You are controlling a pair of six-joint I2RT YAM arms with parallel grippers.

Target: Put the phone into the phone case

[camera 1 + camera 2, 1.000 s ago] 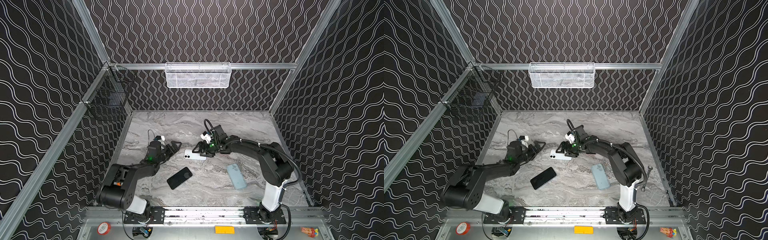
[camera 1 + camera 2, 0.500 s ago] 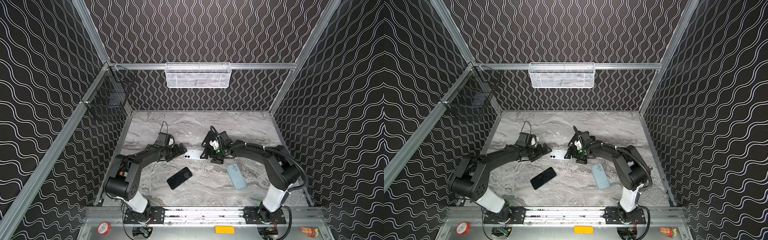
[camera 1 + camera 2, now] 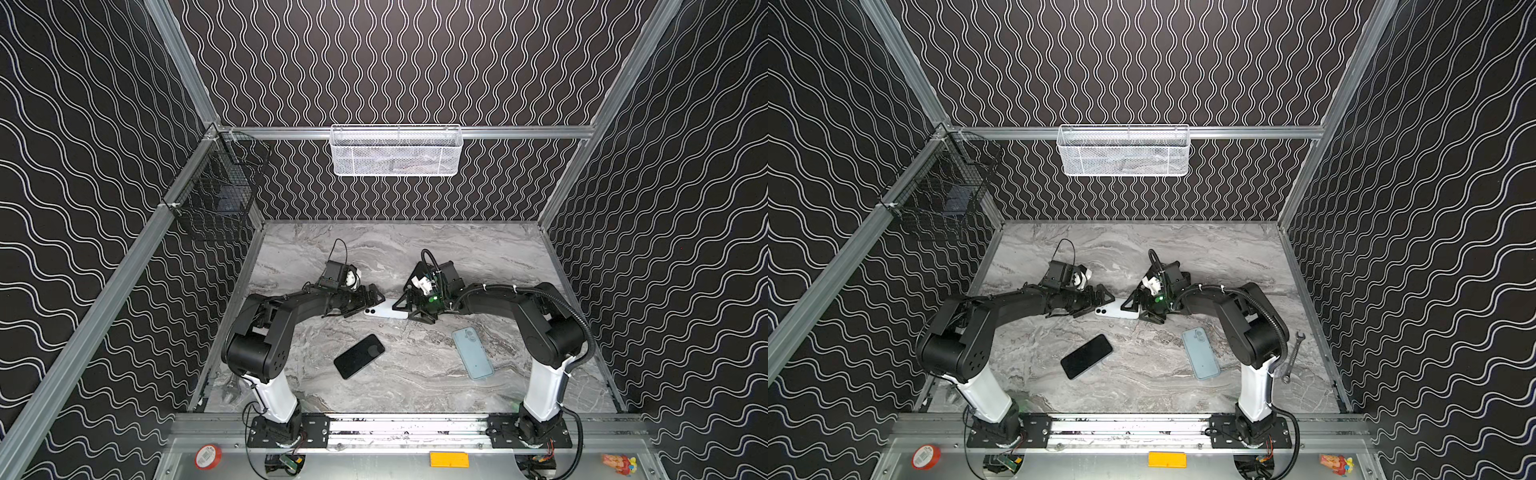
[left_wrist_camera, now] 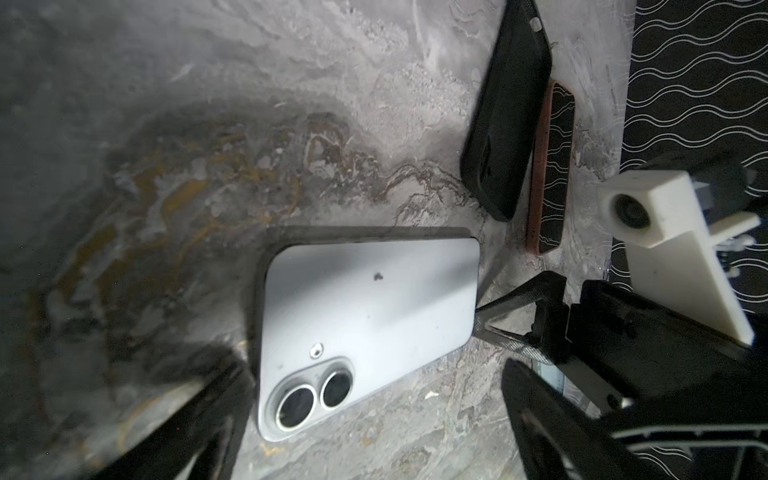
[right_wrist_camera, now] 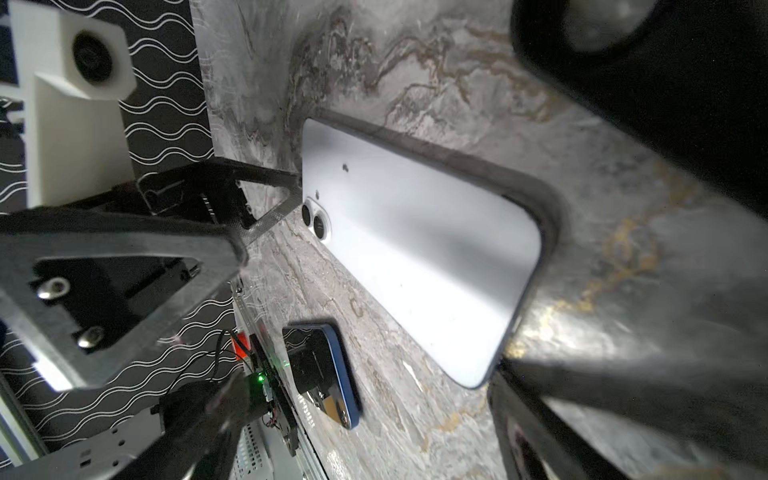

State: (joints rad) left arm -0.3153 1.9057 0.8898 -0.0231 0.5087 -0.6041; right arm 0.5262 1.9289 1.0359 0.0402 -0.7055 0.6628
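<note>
Nearest on the table (image 3: 415,390): a dark phone (image 3: 359,356) lying screen up, and to its right the blue case (image 3: 472,353) lying flat. Nothing touches either.

Past them, mid-table, the white phone (image 3: 386,312) lies back up with its lenses toward the left arm, well apart from the case.

Change over the last 1 second:
- The left gripper (image 3: 368,302) swung in from the left side. It now sits at the lens end with jaws spread wide, holding nothing, 1 fingertip (image 5: 294,188) against the phone's corner.
- The right gripper (image 3: 409,305) let its jaws out wider at the other end. They are apart, gripping nothing, 1 tip touching that end.
- The phone is about where it was.

So the phone sits flat between 2 open grippers, probably being squared up for a pickup. Insertion has not started.

Far back are a black basket (image 3: 216,199) and a white basket (image 3: 397,151).
</note>
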